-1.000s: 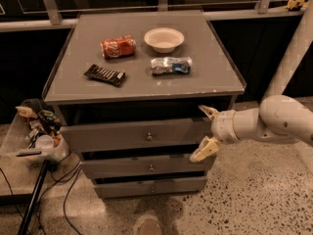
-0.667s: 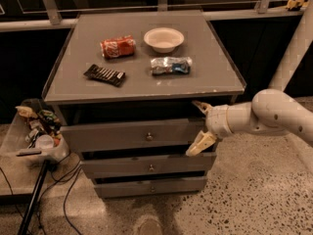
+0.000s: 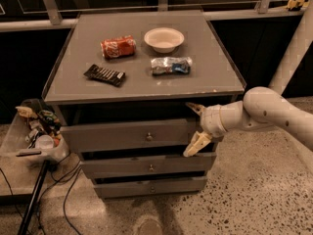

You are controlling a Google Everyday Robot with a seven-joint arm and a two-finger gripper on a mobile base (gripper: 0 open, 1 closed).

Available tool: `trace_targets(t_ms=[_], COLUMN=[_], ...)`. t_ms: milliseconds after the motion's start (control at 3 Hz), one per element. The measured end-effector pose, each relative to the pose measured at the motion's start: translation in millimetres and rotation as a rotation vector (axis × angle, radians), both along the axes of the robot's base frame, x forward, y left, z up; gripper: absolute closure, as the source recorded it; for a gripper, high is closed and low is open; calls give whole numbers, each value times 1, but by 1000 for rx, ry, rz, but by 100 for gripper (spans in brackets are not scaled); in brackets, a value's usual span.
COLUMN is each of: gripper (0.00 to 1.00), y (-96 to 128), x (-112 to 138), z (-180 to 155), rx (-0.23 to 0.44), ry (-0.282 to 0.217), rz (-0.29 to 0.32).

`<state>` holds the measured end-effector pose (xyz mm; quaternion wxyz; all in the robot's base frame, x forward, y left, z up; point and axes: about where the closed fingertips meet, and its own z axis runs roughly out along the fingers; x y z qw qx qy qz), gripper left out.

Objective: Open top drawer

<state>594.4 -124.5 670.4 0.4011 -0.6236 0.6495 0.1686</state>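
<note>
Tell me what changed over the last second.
The end effector slid left across the front of the top drawer, closer to its knob, fingers spread and holding nothing. The drawer has not moved, and the can, bowl, packet and bar on the cabinet top lie where they were.

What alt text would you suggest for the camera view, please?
The robot's open gripper reaches in from the picture's right, its fingers spread at the right end of the top drawer of a grey cabinet, away from the knob. On top lie a red can, white bowl, dark snack bar and crumpled packet.
</note>
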Motion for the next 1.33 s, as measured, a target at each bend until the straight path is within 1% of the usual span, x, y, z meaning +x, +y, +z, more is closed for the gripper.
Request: trace_targets(t_ms=[333,667,1000,1333], gripper=[0,0,0,5], y=[13,20,19,19], x=[3,2,-5,-5], z=[-6,-18,-24,-24], rx=[19,32,15,15], ry=[12,40,58,58], rz=[25,38,38,38])
